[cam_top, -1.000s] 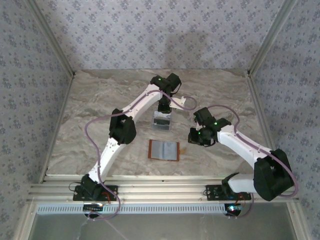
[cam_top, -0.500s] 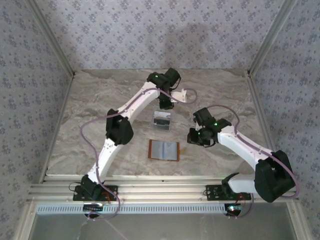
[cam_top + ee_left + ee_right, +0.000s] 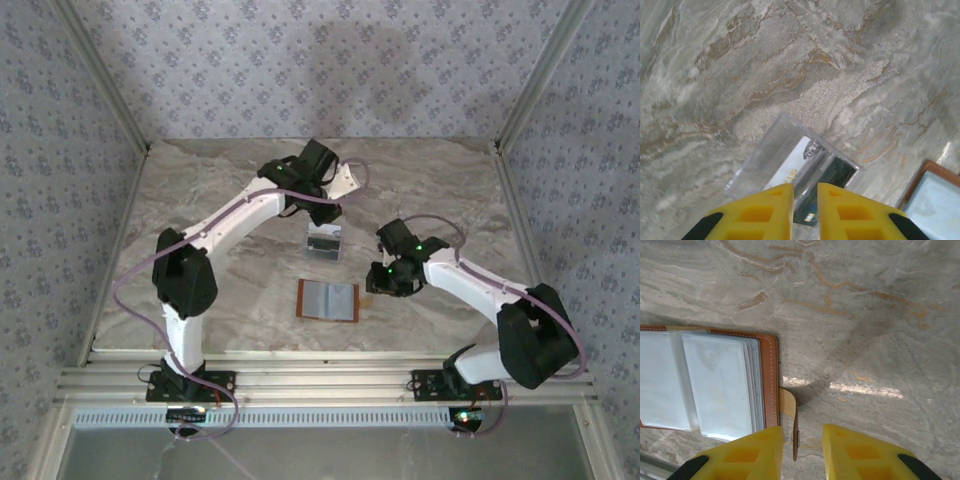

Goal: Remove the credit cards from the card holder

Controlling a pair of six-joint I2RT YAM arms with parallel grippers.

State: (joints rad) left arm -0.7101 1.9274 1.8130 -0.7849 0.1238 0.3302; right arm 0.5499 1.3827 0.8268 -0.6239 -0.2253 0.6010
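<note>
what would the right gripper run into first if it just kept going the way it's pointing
Most likely the side tab of the wallet, which lies just ahead of the right gripper, between its fingertips. Otherwise the bare table beside it. Depth is hard to judge.

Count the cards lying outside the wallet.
2 clearly: a pale card and a dark card side by side on the table, beyond the open wallet. Others may be hidden under them.

Open table [image 3: 200, 220] around card holder [image 3: 327, 300]
</note>
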